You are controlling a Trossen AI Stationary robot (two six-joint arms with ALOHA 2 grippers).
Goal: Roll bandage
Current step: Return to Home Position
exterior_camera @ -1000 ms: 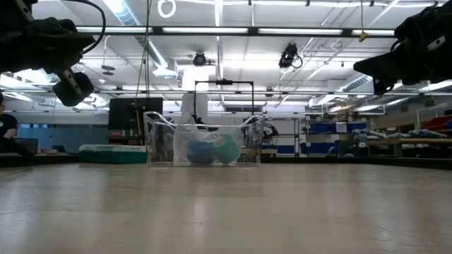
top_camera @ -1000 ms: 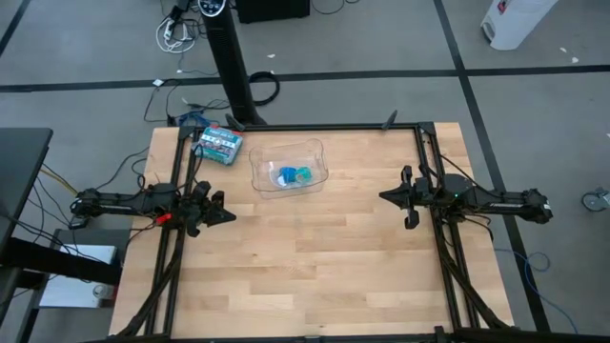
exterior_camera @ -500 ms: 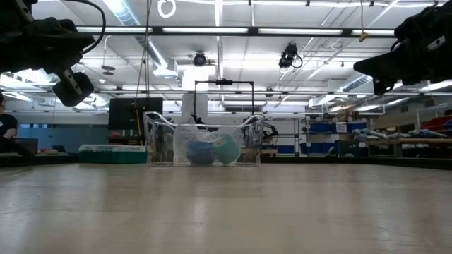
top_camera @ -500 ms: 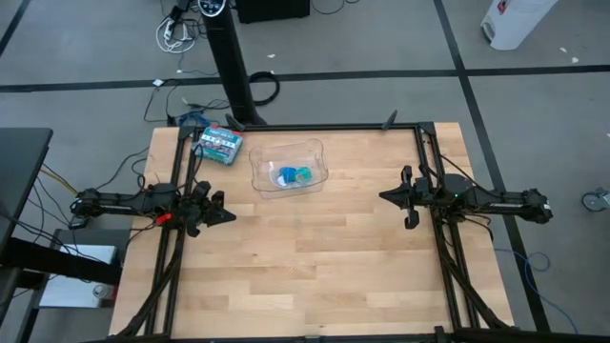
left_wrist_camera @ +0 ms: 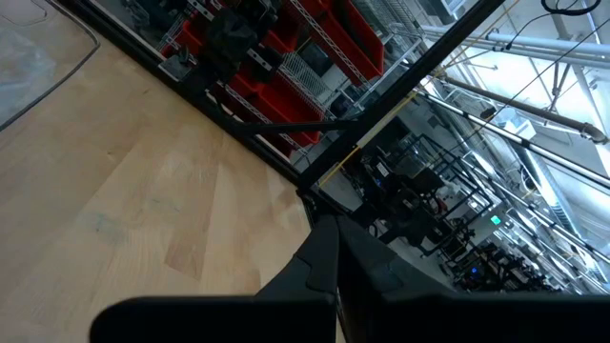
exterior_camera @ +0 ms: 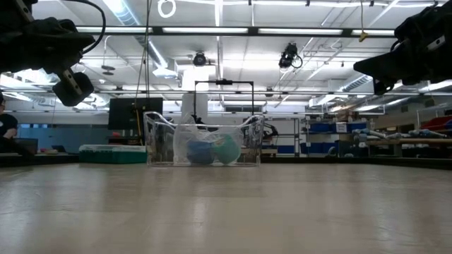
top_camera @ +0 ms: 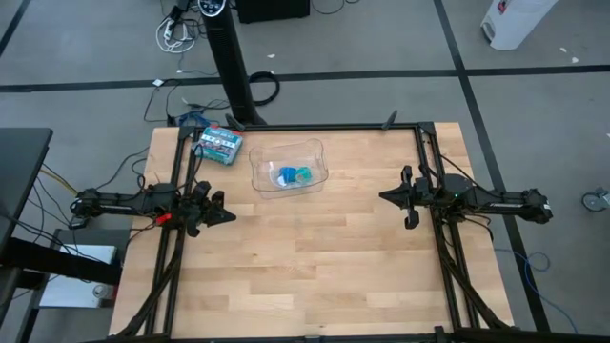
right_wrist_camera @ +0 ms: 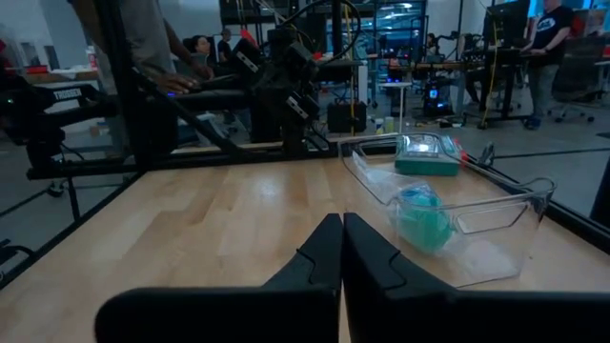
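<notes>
The bandage (top_camera: 286,176) is a small bright blue roll lying inside a clear plastic bin (top_camera: 288,152) at the table's far middle, next to a small teal-green roll (top_camera: 303,174). The low view shows the blue roll (exterior_camera: 199,152) behind the bin's wall. The right wrist view shows the teal roll (right_wrist_camera: 422,216) in the bin, with part of the blue roll behind it. My left gripper (top_camera: 229,215) hovers shut and empty at the table's left. My right gripper (top_camera: 386,197) hovers shut and empty at the table's right. Both are well apart from the bin.
A green-and-white printed box (top_camera: 220,144) lies at the far left, beside the bin. Black frame rails (top_camera: 324,126) run along the table's far and side edges. Bare wood (top_camera: 315,257) spans the middle and near part. People stand in the room beyond (right_wrist_camera: 143,38).
</notes>
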